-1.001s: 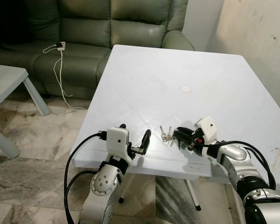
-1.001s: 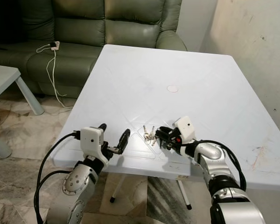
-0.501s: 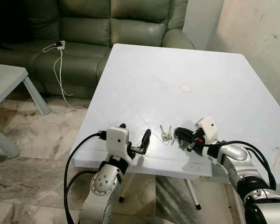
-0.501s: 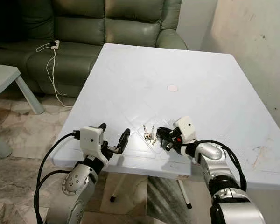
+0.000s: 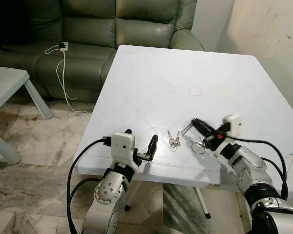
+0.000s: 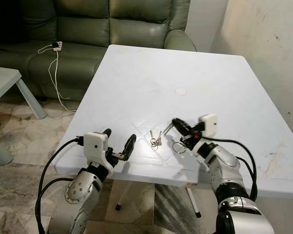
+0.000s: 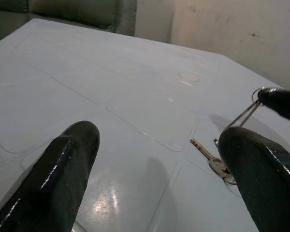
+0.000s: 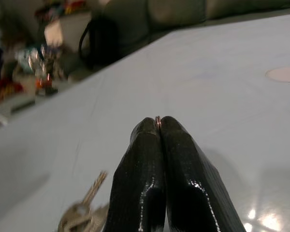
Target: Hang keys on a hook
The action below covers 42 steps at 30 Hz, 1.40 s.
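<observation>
Right gripper is raised just above the white plastic table, close to its near edge, fingers pinched together on the thin metal hook. Right wrist view confirms: the two black fingers are pressed tight with a sliver of the hook between the tips.

The bunch of small silver keys lies on the tabletop near the near edge, about midway along it. The hook slants up toward the right fingertips. A round wire ring shows below the right gripper, by the near edge; cannot tell if it touches the table.

Left gripper sits at the near edge, left of the keys, fingers spread apart and holding nothing. Left wrist view looks across the table between its fingers to the keys.

Small round pale disc lies toward the table's centre, well apart from the keys.

Green leather sofa stands beyond the far edge, with a white charger and cable on its seat.
</observation>
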Motion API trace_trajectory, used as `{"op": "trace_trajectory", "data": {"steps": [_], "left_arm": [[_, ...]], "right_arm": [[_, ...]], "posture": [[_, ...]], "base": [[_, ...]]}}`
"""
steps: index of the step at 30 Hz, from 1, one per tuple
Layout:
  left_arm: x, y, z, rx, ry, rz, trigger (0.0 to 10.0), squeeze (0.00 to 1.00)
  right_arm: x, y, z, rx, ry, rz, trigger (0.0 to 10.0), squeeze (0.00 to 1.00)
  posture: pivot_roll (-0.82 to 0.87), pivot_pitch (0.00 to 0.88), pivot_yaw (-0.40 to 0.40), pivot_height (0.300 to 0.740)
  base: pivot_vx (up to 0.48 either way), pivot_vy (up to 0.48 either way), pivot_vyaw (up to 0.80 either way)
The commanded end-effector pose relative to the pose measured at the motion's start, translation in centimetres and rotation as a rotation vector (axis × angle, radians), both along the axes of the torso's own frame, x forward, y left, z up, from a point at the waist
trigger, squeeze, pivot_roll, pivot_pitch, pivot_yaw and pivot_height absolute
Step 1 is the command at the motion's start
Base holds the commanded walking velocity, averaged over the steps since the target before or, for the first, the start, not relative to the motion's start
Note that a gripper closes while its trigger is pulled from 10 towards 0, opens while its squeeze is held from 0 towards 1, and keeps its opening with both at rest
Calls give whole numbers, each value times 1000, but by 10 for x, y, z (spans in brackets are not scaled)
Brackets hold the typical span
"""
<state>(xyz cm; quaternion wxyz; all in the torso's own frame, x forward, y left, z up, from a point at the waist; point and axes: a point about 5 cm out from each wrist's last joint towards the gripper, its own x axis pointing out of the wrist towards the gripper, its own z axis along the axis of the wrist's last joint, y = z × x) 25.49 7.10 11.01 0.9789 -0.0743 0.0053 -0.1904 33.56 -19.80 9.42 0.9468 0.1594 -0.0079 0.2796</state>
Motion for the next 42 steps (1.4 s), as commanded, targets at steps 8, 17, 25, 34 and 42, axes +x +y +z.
{"op": "trace_trajectory", "data": {"steps": [8, 17, 25, 34, 42], "left_arm": [[6, -1, 6, -34, -17, 23, 10000, 0], [24, 33, 10, -33, -47, 180, 10000, 0], [37, 67, 17, -47, -80, 281, 10000, 0], [44, 91, 14, -90, -73, 346, 10000, 0], [46, 98, 10, -93, -74, 371, 10000, 0]], "right_arm": [[7, -21, 23, -15, -111, -278, 10000, 0], [-2, -21, 35, -60, -214, -451, 10000, 0], [-16, -8, 42, -132, -260, -520, 10000, 0], [-31, 5, 36, -225, -215, -546, 10000, 0], [-38, 10, 30, -284, -181, -576, 10000, 0]], "posture": [[58, 35, -85, 740], [50, 19, -75, 740], [36, 18, -64, 740], [28, 7, -56, 740], [20, 0, -43, 740]], "base": [[0, 0, 0], [0, 0, 0], [0, 0, 0], [0, 0, 0], [0, 0, 0]]}}
